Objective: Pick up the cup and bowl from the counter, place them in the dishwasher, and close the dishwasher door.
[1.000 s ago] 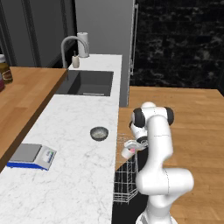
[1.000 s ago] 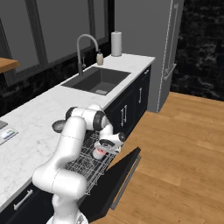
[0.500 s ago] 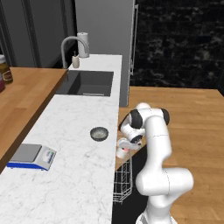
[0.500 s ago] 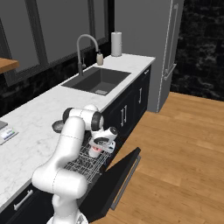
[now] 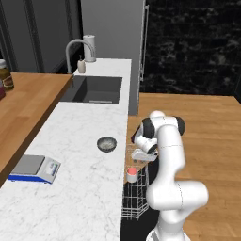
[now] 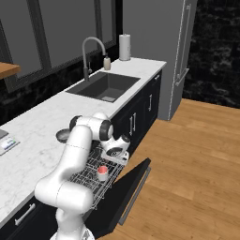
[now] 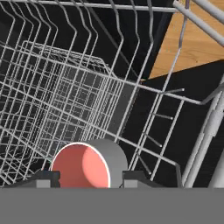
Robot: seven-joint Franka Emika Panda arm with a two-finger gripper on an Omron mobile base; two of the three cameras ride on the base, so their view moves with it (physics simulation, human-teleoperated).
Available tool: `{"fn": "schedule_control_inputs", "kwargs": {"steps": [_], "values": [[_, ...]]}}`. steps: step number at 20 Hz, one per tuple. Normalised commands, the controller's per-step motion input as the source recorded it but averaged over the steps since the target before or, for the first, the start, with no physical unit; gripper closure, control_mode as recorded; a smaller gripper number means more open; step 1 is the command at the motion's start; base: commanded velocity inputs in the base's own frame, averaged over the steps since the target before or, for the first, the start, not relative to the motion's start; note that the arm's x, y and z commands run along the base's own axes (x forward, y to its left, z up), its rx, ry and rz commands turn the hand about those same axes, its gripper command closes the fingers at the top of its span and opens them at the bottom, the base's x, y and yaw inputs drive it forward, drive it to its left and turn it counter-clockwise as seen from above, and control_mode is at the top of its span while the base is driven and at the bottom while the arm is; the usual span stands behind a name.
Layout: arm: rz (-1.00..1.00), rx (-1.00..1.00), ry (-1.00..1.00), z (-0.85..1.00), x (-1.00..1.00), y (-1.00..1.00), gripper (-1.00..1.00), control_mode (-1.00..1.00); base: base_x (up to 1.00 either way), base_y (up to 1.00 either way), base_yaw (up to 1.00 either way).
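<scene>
The red-pink cup (image 5: 132,175) (image 6: 101,172) stands in the white wire rack (image 6: 82,182) of the dishwasher, pulled out over the lowered dishwasher door (image 6: 127,188). My gripper (image 5: 142,156) (image 6: 116,156) hangs just above the cup and a little to its side, clear of it. In the hand view the cup (image 7: 85,166) sits low between my parted fingertips (image 7: 48,177), and the gripper (image 7: 89,177) is open. The dark grey bowl (image 5: 107,144) (image 6: 62,136) rests on the white marble counter (image 5: 80,188) near its front edge, beside my arm.
A blue-and-grey scale (image 5: 33,168) lies on the counter's near left. Farther along are the sink (image 5: 94,89), the faucet (image 5: 75,47) and a paper towel roll (image 6: 124,47). A brown wooden top (image 5: 23,103) runs at the left, and wooden floor (image 6: 197,154) spreads to the right of the door.
The fingers have spread apart and let go of the cup, which now sits lower in the rack. The hand has shifted slightly above it.
</scene>
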Motion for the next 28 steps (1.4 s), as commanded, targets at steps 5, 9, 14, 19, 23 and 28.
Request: {"fn": "schedule_control_inputs", "kwargs": {"steps": [5, 9, 14, 19, 23, 28], "values": [[0.03, 0.04, -0.03, 0.28, -0.51, -0.53, -1.00, -1.00, 0.00, 0.00, 0.00], [0.02, 0.17, -0.19, 0.90, -0.58, -0.07, -1.00, -1.00, 0.00, 0.00, 0.00], [-0.02, 0.04, -0.05, 0.93, -0.44, 0.03, -1.00, -1.00, 0.00, 0.00, 0.00], [-0.07, 0.00, 0.18, 1.00, -0.22, 0.36, -1.00, -1.00, 0.00, 0.00, 0.00], [-0.01, 0.00, 0.32, 1.00, -0.08, 0.27, -1.00, -1.00, 0.00, 0.00, 0.00], [0.00, 0.04, 0.27, 0.87, -0.11, 0.17, -1.00, -1.00, 0.00, 0.00, 0.00]]}}
